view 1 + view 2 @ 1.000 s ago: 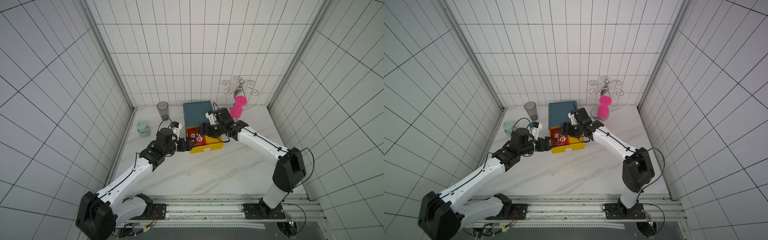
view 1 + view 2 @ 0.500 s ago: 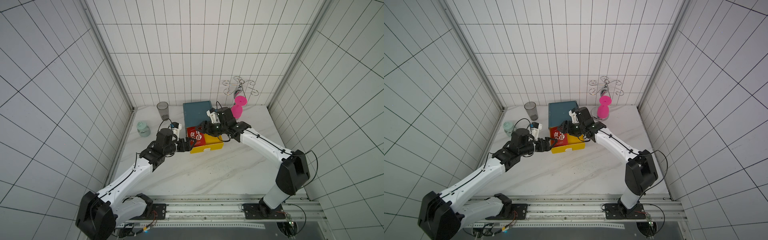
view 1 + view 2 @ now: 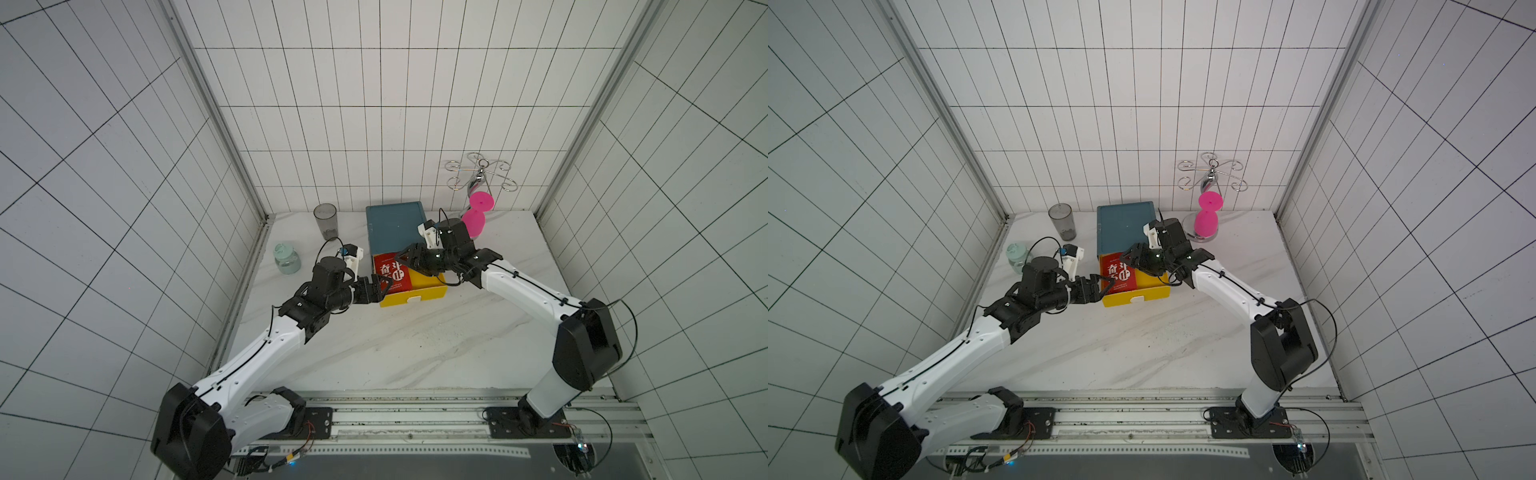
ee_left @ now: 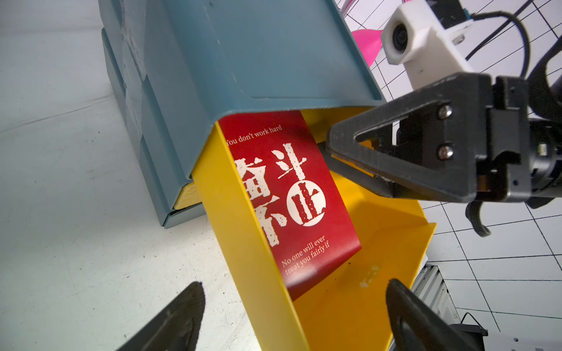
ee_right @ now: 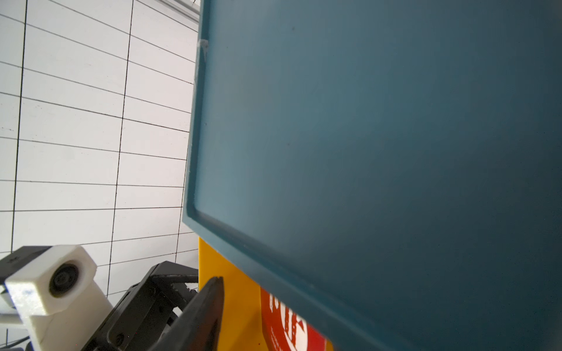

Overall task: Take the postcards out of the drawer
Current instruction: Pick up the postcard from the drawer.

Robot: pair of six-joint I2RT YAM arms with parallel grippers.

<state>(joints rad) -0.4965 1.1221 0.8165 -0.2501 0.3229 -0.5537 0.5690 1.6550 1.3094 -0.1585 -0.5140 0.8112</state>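
Step in hand: getting a first grip on the postcards (image 4: pixel 292 194), none out yet. They were inside the pulled-out yellow drawer (image 4: pixel 365 273), leaning tilted against the drawer's side wall nearer the left hand (image 3: pixel 383 286). Only one red face with white lettering showed, so the count couldn't be told. The right hand (image 4: pixel 327 152) was inside the drawer at the card's free edge, close under the lip of the blue cabinet (image 3: pixel 395 226), jaws part-way apart. Whether they pinched the card couldn't be told. The left hand was wide open and empty, jaws straddling that same drawer wall at the drawer's front corner. The right arm was reached in low from the drawer's other side, wrist bent so the hand pointed across the drawer toward the left hand. The left arm was stretched flat over the bench (image 3: pixel 415 345) toward the drawer front. Next move probably called for a firm pinch on the thin edge, then a lift up and clear of the drawer wall without snagging the cabinet lip.
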